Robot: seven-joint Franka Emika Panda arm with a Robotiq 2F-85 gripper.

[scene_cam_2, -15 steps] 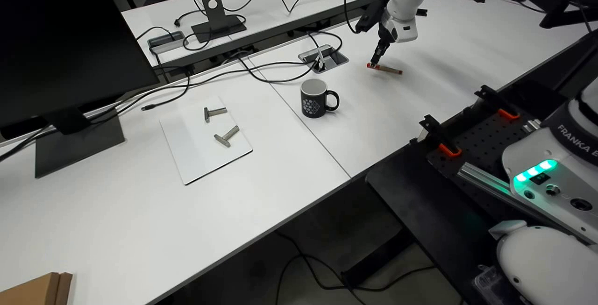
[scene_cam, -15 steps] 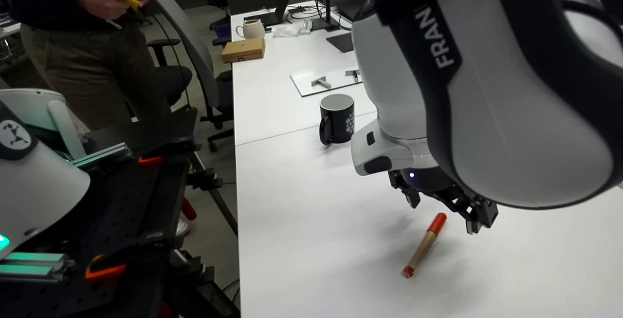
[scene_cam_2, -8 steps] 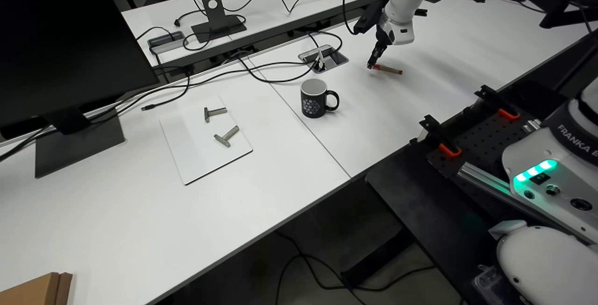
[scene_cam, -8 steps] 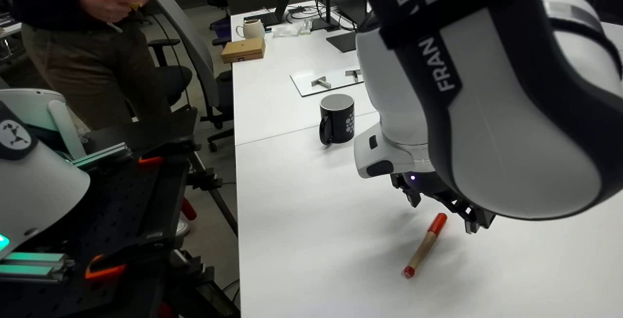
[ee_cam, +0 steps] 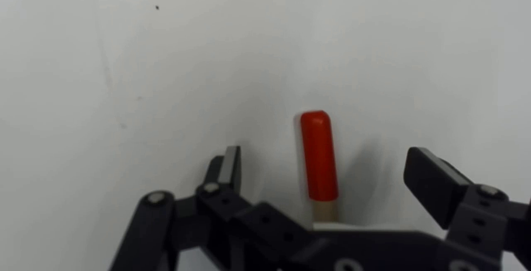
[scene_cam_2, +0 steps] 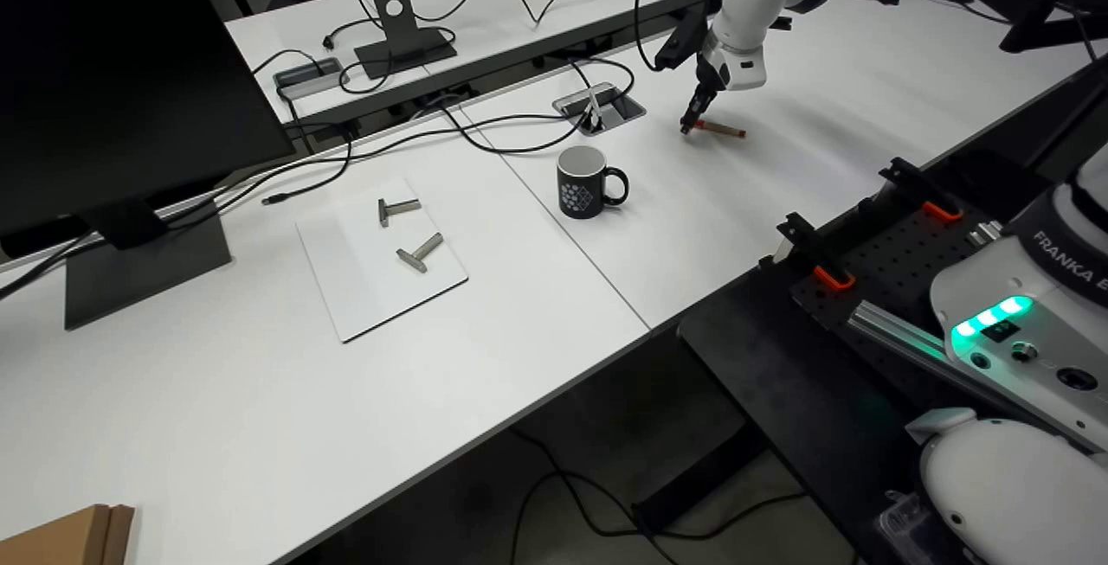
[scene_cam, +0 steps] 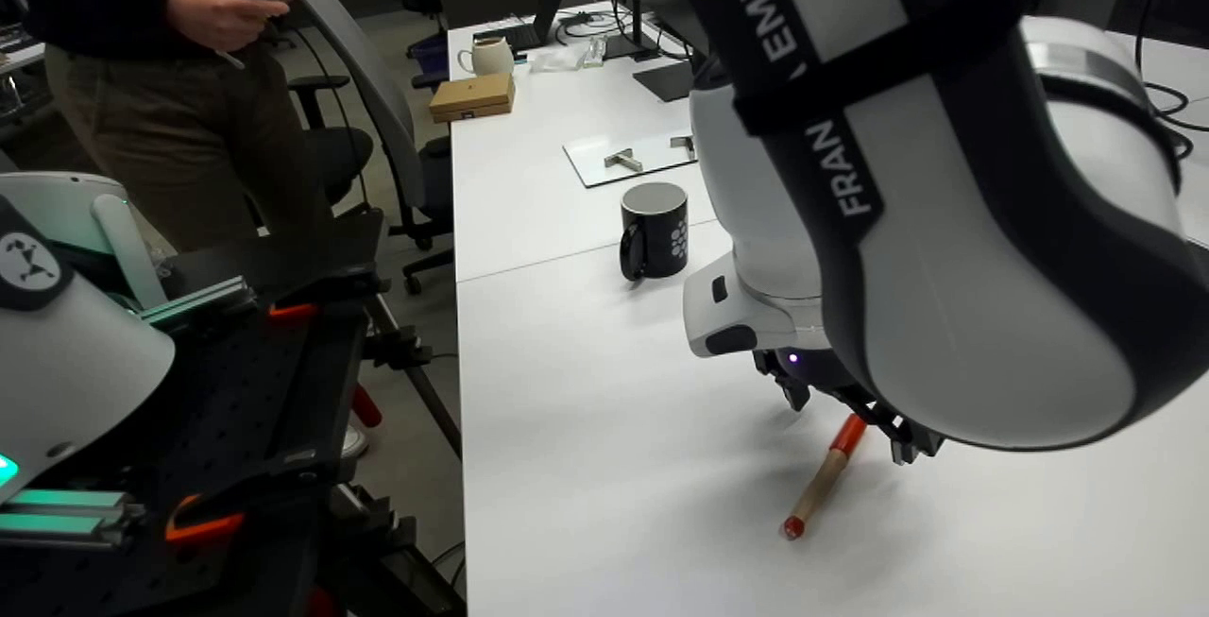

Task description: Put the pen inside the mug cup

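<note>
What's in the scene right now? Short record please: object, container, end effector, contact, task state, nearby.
object: pen, lying on white table
container: mug, upright
end effector: gripper, open; pen's red cap seen between its jaws in wrist view, gap both sides
gripper-table contact: cannot tell
task state: pen not held, not in mug
nearby: white panel with two T-shaped metal pieces

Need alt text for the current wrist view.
A slim, straight, red-capped pen lies on a white tabletop between wide-open black jaws, with a gap on either side. Only a bit of its tan barrel shows; the rest is hidden at the bottom, where black mechanical linkage crosses the frame. A small dark speck sits upper left.
</note>
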